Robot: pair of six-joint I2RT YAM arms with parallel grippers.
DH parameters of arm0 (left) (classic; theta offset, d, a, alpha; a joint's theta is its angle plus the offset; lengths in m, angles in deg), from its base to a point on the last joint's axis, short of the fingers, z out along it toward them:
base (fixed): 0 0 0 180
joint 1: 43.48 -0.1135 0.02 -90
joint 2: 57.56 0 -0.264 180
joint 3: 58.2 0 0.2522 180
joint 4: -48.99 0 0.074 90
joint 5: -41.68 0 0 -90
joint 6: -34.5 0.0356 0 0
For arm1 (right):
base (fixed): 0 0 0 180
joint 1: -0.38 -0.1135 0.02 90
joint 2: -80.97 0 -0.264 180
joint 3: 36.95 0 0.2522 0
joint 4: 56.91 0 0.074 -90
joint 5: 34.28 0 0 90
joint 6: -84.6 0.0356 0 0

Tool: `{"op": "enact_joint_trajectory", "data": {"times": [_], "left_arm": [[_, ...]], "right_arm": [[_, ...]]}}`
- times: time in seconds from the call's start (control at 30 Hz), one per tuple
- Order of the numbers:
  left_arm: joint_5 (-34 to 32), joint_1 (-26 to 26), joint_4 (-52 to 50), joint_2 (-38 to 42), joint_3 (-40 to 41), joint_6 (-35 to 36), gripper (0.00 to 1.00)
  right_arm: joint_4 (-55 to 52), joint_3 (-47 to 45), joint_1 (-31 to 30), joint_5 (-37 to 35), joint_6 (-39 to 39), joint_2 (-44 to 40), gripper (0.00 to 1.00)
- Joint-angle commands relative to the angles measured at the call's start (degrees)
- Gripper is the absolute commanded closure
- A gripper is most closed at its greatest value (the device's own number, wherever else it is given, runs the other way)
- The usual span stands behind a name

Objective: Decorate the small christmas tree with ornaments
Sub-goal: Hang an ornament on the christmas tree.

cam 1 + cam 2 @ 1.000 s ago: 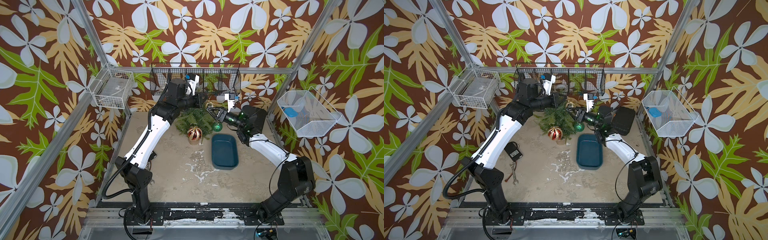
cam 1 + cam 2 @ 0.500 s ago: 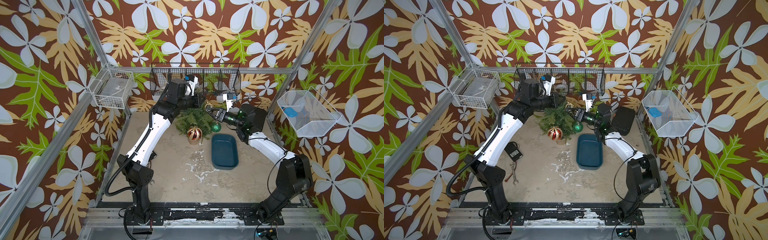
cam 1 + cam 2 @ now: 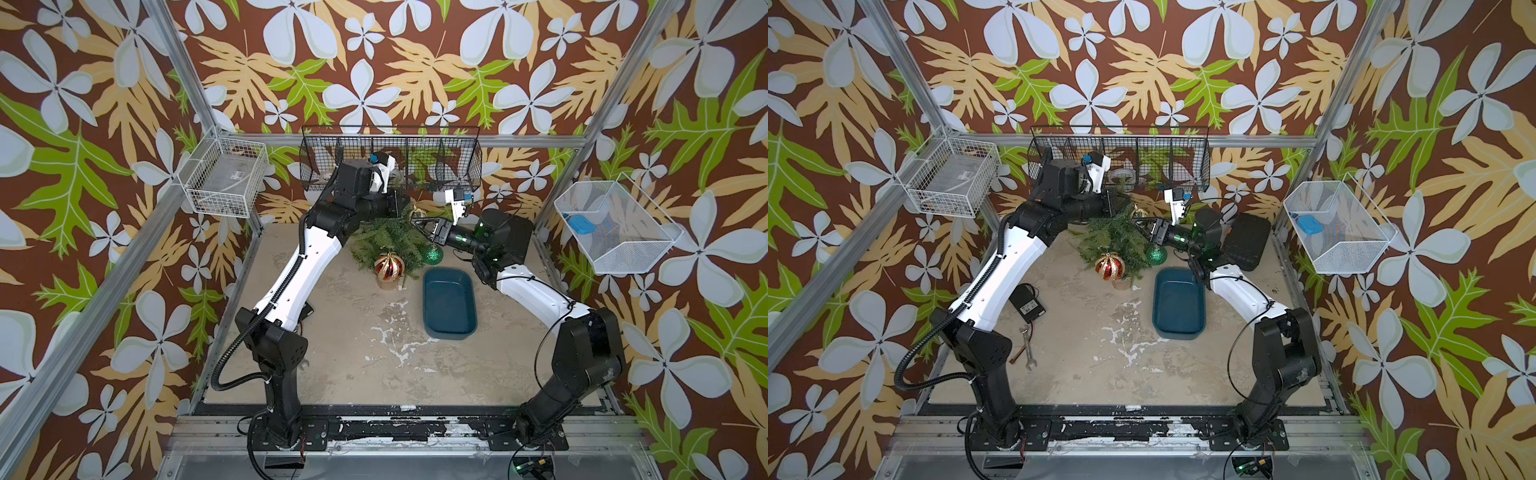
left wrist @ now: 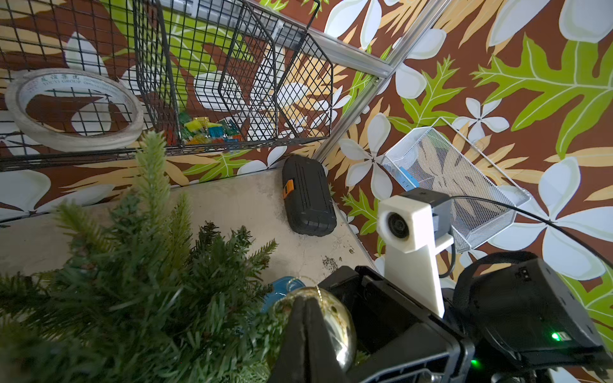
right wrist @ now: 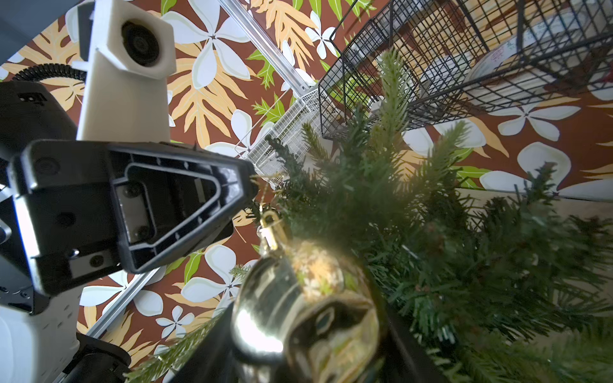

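Note:
The small christmas tree point(image 3: 384, 243) stands at the back of the table in both top views, its tan pot point(image 3: 386, 284) below. A red-and-gold ornament point(image 3: 389, 266) and a green ornament point(image 3: 432, 254) hang on its front branches. My right gripper point(image 5: 305, 331) is shut on a shiny gold ornament point(image 5: 308, 305) beside the upper branches point(image 5: 391, 185); it is the gold spot point(image 3: 417, 213) in a top view. My left gripper point(image 4: 306, 306) is shut right in front of it, and the gold hanging thread point(image 5: 264, 194) runs from the cap to its tip.
A dark blue tray point(image 3: 448, 272) lies right of the tree. A black wire basket point(image 3: 390, 162) hangs just behind and above the treetop. White wire baskets point(image 3: 224, 178) point(image 3: 615, 224) hang on the side walls. A black case point(image 3: 519, 237), a wrench point(image 3: 1027, 357) and a small black device point(image 3: 1027, 305) lie on the table.
My right gripper still holds the gold ornament and has barely moved. The left arm has barely shifted.

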Motion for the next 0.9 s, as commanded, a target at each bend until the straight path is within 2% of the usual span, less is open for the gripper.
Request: {"op": "enact_joint_trajectory", "data": {"times": [0.0, 0.87], "left_arm": [[-0.01, -0.14, 0.24, 0.84, -0.7, -0.13, 1.0], [2.18, -0.11, -0.9, 2.07, -0.81, -1.04, 1.0]], "right_arm": [[3.13, -0.29, 0.02, 0.97, 0.58, -0.96, 0.46], [8.8, -3.67, 0.01, 3.63, 3.87, -2.03, 0.47]]}}
